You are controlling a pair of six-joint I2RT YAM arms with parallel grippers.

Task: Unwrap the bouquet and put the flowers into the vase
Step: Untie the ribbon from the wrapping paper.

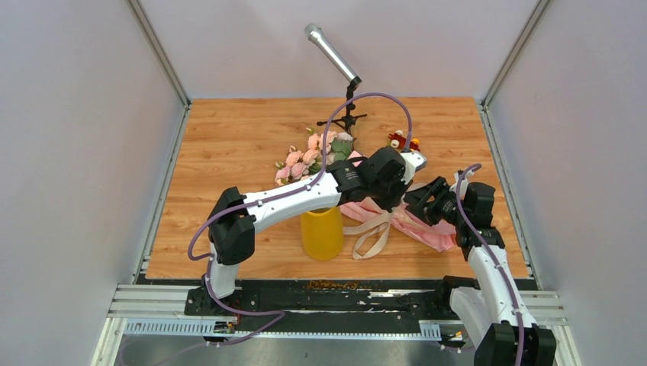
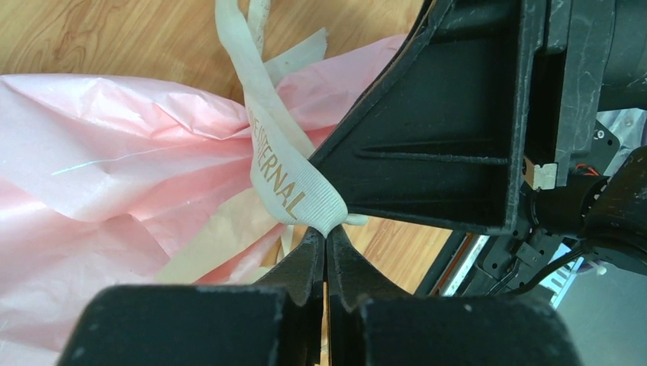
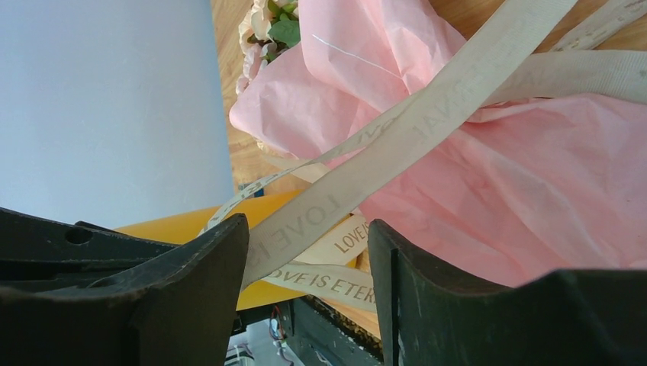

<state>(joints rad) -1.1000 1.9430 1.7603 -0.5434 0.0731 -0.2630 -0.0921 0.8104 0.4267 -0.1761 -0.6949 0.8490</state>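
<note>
The bouquet (image 1: pixel 431 229) lies across the table in pale pink paper (image 2: pixel 114 152), its pink and peach flowers (image 1: pixel 305 156) sticking out at the far left end. In front of it stands the yellow vase (image 1: pixel 322 232), partly under my left arm. My left gripper (image 2: pixel 328 232) is shut on a loop of the beige ribbon (image 2: pixel 286 171) at the bouquet's waist. My right gripper (image 3: pixel 309 236) is open just right of it. Printed ribbon strands (image 3: pixel 427 114) run between its fingers, touching neither, with the vase (image 3: pixel 183 217) beyond.
A microphone (image 1: pixel 333 53) on a small black stand rises at the back centre. A small red toy (image 1: pixel 400 141) sits behind the bouquet. Loose ribbon tails (image 1: pixel 372 240) hang toward the near table edge. Grey walls close in left and right.
</note>
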